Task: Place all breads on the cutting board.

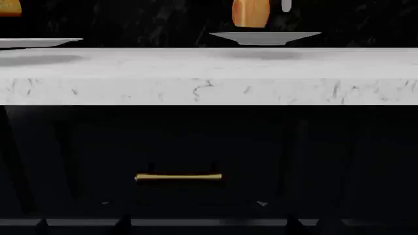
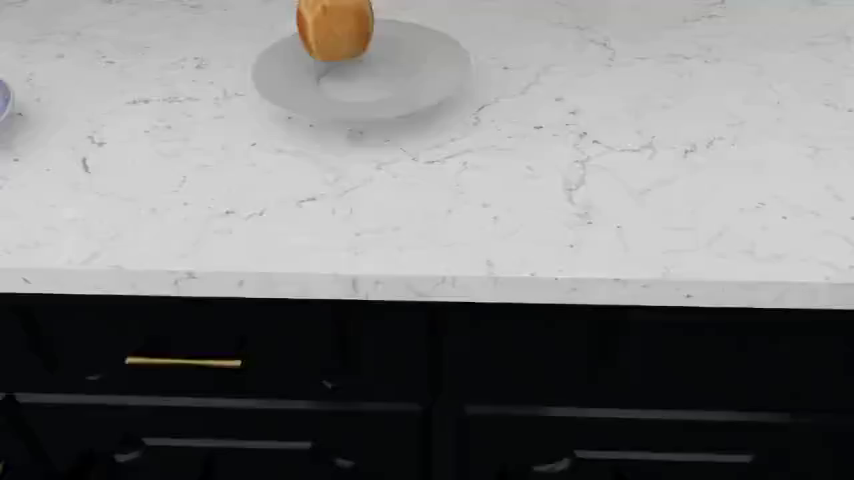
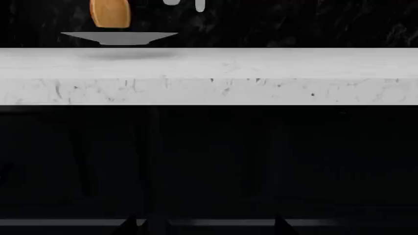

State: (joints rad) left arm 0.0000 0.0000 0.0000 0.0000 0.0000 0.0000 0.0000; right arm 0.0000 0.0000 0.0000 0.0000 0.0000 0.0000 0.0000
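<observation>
A: Head view first. What's on the marble countertop (image 2: 561, 200)?

B: A round grey plate (image 2: 363, 72) toward the far left, and the orange-golden roll (image 2: 335, 27) stands on edge at the plate's far rim. A sliver of a bluish dish (image 2: 4, 98) peeks in at the left border. Below the counter's front edge are dark cabinet drawers, one with a brass handle (image 2: 183, 362).

A: Any cutting board, or the other bread?

B: Neither shows in this view. Neither arm shows either.

A: Left wrist view?

B: It looks level at the counter's front edge (image 1: 209, 91). The same plate (image 1: 265, 37) sits on top with the roll (image 1: 250, 13) upright on it, its top cut off by the frame. Another plate's edge (image 1: 39, 42) shows at the side, with an orange scrap (image 1: 9, 8) above it, too little to identify. The brass handle (image 1: 177, 177) is on the dark drawer below.

A: Right wrist view?

B: The counter edge (image 3: 209, 91) again, with the plate (image 3: 119, 37) and roll (image 3: 109, 13) on top, dark cabinet underneath.

A: And the grippers?

B: Dark fingertips show at the bottom edge of both wrist views, set wide apart
</observation>
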